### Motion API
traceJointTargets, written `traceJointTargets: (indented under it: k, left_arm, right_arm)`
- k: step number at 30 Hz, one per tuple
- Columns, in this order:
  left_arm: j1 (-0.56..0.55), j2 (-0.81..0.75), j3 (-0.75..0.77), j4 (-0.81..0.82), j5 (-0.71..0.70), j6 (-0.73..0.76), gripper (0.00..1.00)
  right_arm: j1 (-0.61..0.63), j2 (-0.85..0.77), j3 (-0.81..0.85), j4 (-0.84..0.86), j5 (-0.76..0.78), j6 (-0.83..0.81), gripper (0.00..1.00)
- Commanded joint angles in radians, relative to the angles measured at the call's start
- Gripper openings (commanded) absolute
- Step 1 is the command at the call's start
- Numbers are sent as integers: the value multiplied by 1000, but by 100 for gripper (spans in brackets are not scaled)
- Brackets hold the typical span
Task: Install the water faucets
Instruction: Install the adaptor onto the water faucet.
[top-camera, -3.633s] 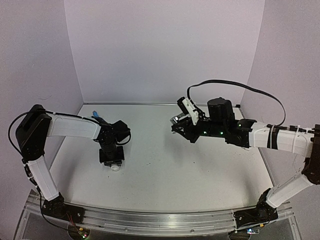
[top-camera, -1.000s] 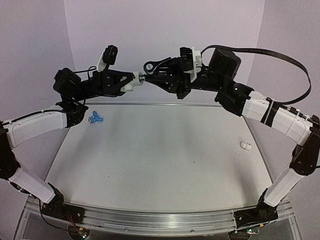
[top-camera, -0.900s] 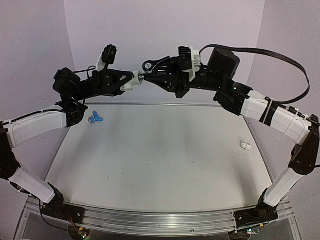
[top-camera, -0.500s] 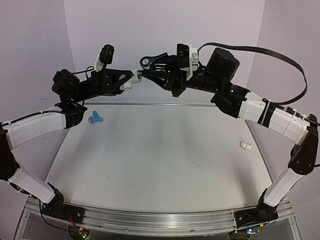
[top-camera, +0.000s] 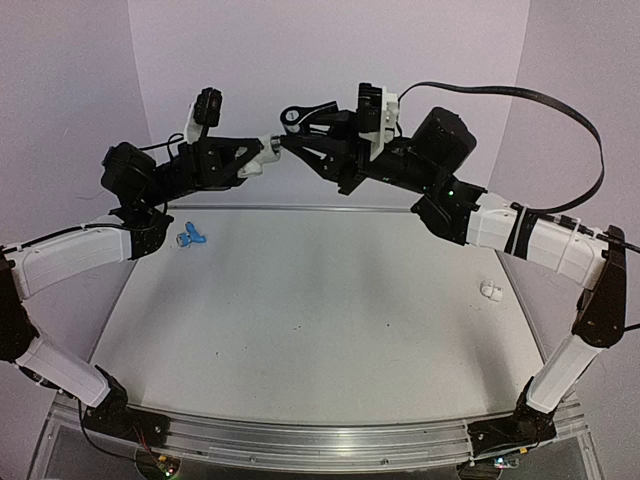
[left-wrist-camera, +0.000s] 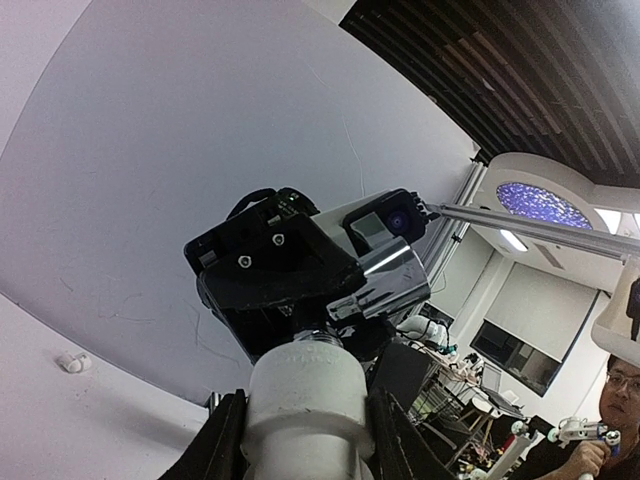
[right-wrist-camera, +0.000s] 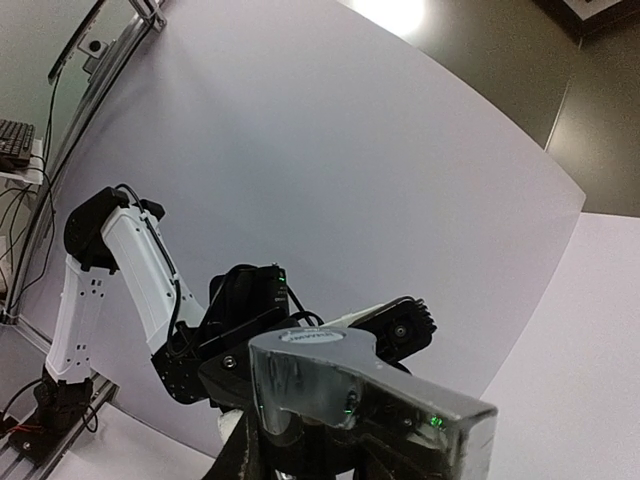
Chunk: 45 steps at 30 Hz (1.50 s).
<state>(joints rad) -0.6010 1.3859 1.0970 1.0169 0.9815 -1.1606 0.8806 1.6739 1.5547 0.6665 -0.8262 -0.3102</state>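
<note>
Both arms are raised in front of the back wall, tip to tip. My left gripper (top-camera: 260, 153) is shut on a white pipe fitting (left-wrist-camera: 305, 395), whose open end faces the right gripper. My right gripper (top-camera: 297, 138) is shut on the silver water faucet (right-wrist-camera: 345, 385), with its lever handle (top-camera: 300, 113) sticking up. The faucet's threaded end (left-wrist-camera: 322, 338) sits at the fitting's mouth. Its chrome body (left-wrist-camera: 385, 280) shows just beyond. The blue water faucet (top-camera: 190, 237) lies on the table at the back left, under the left arm.
A second white pipe fitting (top-camera: 490, 291) lies on the table near the right edge, also seen small (left-wrist-camera: 70, 362) in the left wrist view. The right arm's black cable (top-camera: 560, 110) arcs above it. Lilac walls close in the back and sides.
The joined fitting and faucet have drifted up and a little left. The right wrist has turned, swinging the faucet's handle higher. Both grips are unchanged.
</note>
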Motion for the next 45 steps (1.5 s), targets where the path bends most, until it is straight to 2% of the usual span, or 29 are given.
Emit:
traceJointTargets:
  k: [1,13,20,28,40,45]
  left_arm:
    - [-17,-41,2,90,-11,-11,0]
    - [-17,-26,11,123,-24,-25,0]
    - [-13,-24,-6,123,-3,-11,0]
    - [-12,-51,-45,115,-76,143,0]
    - [-9,-50,-49,88,-58,311,0]
    - [-6,-74,-78,71,-131,384,0]
  right_arm:
    - [8,18,-10,63,33,43,0]
    - [14,21,-26,42,17,36,0]
    - [14,59,36,-16,7,85,0]
    - [14,69,32,20,66,216,0]
    - [14,122,104,-37,72,335,0]
    - [14,115,71,-1,114,378,0]
